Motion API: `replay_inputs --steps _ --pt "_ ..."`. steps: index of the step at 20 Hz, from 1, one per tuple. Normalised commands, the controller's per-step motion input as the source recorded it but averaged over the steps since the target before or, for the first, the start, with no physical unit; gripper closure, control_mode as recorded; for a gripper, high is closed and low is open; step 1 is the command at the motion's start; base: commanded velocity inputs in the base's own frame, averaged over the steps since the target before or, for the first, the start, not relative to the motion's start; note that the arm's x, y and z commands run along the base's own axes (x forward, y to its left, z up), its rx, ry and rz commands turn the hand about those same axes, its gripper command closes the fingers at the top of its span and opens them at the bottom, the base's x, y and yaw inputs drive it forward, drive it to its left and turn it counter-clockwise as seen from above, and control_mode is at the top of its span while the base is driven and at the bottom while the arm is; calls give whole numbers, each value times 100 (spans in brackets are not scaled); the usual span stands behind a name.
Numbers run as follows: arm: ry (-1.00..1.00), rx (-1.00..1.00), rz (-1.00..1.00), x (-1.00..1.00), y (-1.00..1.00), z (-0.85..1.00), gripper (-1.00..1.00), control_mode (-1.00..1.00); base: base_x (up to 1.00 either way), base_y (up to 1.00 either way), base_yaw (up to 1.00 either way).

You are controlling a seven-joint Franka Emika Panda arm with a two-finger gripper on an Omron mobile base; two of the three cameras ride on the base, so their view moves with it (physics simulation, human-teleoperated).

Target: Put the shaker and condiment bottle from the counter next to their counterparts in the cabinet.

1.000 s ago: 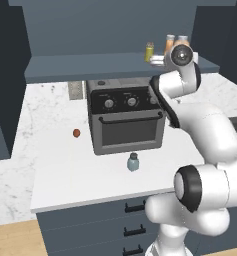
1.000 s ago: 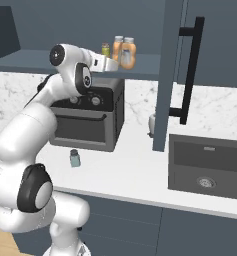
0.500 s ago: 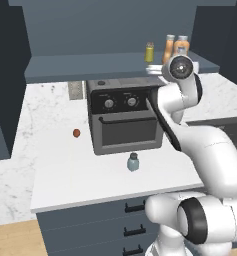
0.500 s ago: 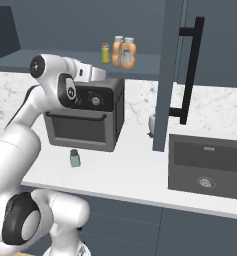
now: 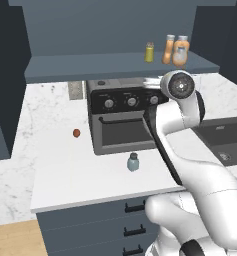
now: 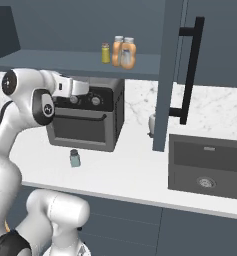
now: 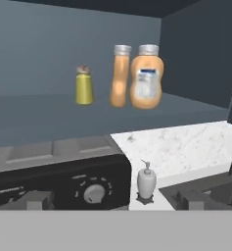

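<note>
The blue-grey shaker stands on the counter in front of the toaster oven. On the cabinet shelf the labelled orange condiment bottle stands beside a slimmer orange bottle. A yellow-green shaker stands a little to their left. My gripper hovers in front of the toaster oven's top, below and in front of the shelf. It is open, fingers wide apart with nothing between them.
A black toaster oven sits mid-counter under the shelf. A small red-brown thing lies to its left. A soap dispenser and a dark sink are on the right, beside a cabinet door with a black handle.
My hand has drawn back from the shelf's bottles and come down in front of the toaster oven. The bottles stay on the shelf; the jaws stay open.
</note>
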Motion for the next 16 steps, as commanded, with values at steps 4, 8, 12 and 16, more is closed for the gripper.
replay_inputs --steps 4,8,12,16 --pt "0 0 -10 -83 8 -31 -100 -100 0 0 0" --pt "0 0 -17 -74 2 -40 -100 -100 0 0 0" --pt "0 0 -16 -71 0 -39 -100 -100 0 0 0" --pt "4 0 -11 -61 5 -36 -100 -100 0 0 0"
